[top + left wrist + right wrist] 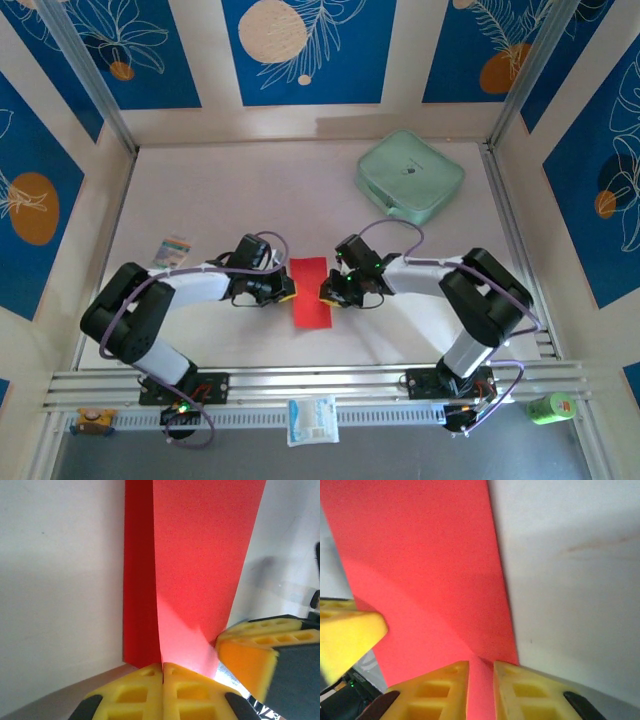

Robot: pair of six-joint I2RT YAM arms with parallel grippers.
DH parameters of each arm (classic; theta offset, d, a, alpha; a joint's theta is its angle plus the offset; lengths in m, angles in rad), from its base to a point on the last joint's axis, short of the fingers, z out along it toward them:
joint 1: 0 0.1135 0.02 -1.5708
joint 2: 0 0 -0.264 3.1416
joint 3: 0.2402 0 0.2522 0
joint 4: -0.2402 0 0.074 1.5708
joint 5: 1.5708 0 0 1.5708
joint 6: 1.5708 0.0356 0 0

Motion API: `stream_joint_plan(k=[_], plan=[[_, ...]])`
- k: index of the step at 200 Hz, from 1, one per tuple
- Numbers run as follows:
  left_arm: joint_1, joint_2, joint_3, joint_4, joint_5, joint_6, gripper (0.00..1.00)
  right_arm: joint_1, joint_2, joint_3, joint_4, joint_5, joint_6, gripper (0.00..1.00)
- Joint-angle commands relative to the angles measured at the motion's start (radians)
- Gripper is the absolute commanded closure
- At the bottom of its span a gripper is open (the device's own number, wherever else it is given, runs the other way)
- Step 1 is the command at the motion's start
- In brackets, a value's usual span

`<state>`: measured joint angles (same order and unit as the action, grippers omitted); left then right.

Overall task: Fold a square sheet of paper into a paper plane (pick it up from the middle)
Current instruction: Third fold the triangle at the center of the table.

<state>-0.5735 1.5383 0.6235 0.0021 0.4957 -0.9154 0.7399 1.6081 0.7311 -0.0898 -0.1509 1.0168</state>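
The folded red paper sheet [310, 292] is lying at the middle of the worktop [220, 200]. The left pincer [163, 666] is pinching one long edge. The right pincer [481, 667] is straddling the other edge, slightly spread.

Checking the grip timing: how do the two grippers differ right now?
Left gripper has its jaws pressed together on the paper; right gripper shows a gap with paper in it. Left comes from the paper's left edge, right from its right. Both are yellow-fingered.

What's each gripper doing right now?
Left gripper: closed, pinching the red paper.
Right gripper: slightly open, red paper between its fingers.
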Motion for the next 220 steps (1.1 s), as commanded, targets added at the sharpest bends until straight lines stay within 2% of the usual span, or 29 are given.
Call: stream_joint_plan(k=[1, 18, 25, 43, 63, 91, 119, 153, 183, 220], plan=[[-0.001, -0.055, 0.007, -0.061, -0.031, 0.005, 0.98, 0.035, -0.149, -0.017, 0.012, 0.094, -0.056, 0.66], [0.002, -0.077, 0.006, -0.065, -0.029, -0.008, 0.98, 0.056, -0.23, -0.038, 0.015, 0.144, -0.117, 0.49], [0.003, -0.08, 0.006, -0.062, -0.023, -0.012, 0.98, 0.058, -0.248, -0.045, 0.015, 0.149, -0.139, 0.46], [0.01, -0.085, 0.007, -0.064, -0.011, -0.024, 0.98, 0.087, -0.289, -0.058, -0.01, 0.229, -0.184, 0.46], [0.014, -0.093, 0.006, -0.061, -0.009, -0.034, 0.98, 0.183, -0.343, -0.115, 0.088, 0.356, -0.316, 0.45], [0.02, -0.093, 0.01, -0.059, 0.006, -0.04, 0.98, 0.342, -0.349, -0.225, 0.308, 0.512, -0.598, 0.43], [0.021, -0.089, 0.012, -0.054, 0.014, -0.048, 0.98, 0.474, -0.282, -0.217, 0.352, 0.606, -0.854, 0.44], [0.021, -0.092, 0.007, -0.047, 0.01, -0.051, 0.97, 0.578, -0.172, -0.184, 0.424, 0.772, -0.985, 0.44], [0.022, -0.093, 0.013, -0.054, 0.012, -0.048, 0.97, 0.625, -0.08, -0.141, 0.451, 0.898, -1.055, 0.44], [0.021, -0.092, 0.013, -0.053, 0.014, -0.046, 0.97, 0.638, -0.017, -0.101, 0.444, 0.949, -1.066, 0.43]])
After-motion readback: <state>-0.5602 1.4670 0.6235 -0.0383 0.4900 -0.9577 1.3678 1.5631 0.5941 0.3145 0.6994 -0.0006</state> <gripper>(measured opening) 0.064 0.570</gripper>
